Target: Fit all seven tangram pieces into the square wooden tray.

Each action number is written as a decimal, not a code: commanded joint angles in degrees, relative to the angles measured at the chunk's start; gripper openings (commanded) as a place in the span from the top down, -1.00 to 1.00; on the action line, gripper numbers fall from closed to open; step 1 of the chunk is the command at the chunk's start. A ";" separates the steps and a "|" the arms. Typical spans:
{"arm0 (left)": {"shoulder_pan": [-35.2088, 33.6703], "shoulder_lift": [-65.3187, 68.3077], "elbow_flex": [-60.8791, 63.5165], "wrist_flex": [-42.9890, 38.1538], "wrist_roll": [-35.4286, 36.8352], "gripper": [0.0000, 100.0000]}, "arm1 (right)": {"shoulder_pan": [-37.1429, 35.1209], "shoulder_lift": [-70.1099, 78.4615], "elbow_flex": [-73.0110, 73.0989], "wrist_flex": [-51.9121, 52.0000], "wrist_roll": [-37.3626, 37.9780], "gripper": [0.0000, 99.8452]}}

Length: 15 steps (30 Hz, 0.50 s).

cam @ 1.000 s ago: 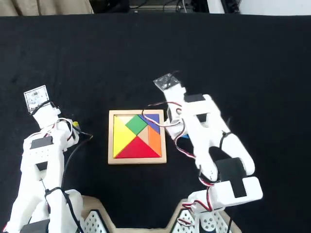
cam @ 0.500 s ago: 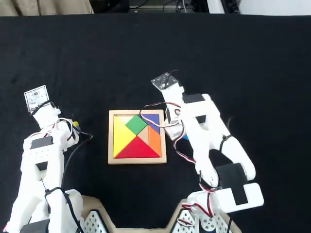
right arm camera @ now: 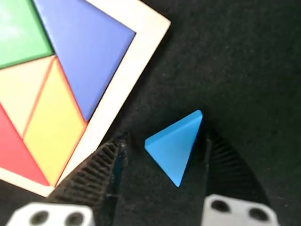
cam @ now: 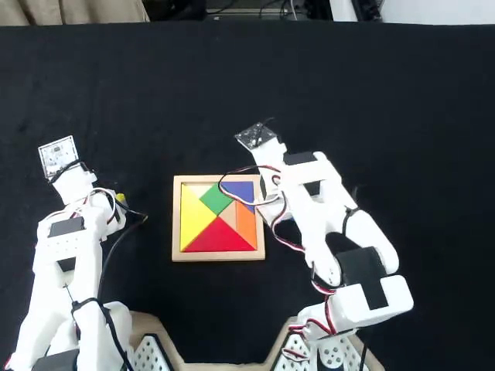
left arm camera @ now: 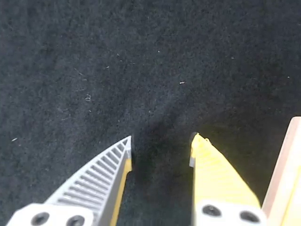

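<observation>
tray [cam: 219, 256] holds coloured pieces [cam: 219, 236]; blue triangle [right arm camera: 175, 146] outside, beside it

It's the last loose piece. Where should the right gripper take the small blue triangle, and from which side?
Come straight down from above: the blue triangle lies flat on the black cloth beside the wooden tray, so only its thin side faces offer hold. Probably clamp its long edge against the opposite corner, as the open right gripper straddles it.

Black table [cam: 387, 93], square wooden tray [cam: 176, 224] at its centre, blue triangle [right arm camera: 175, 143] just beside the tray
</observation>
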 commanded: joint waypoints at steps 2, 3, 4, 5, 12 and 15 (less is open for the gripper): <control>0.22 -1.49 -0.48 -0.79 0.09 0.59 | -0.44 0.48 -1.98 -0.88 0.35 0.51; 0.22 -1.49 -0.48 -0.79 0.09 0.59 | -0.44 0.57 -1.98 -0.88 0.35 0.51; 0.22 -1.49 -0.48 -0.79 0.09 0.59 | -0.44 0.57 -1.89 -0.88 0.35 0.51; 0.22 -1.49 -0.48 -0.79 0.09 0.59 | -0.35 0.57 -1.89 -0.88 0.35 0.52; 0.13 -1.41 -0.48 -0.79 0.09 0.59 | 2.11 0.66 -1.89 -0.88 0.35 0.70; 0.13 -1.41 -0.48 -0.79 0.09 0.59 | 1.93 0.66 -1.89 -0.88 0.35 0.70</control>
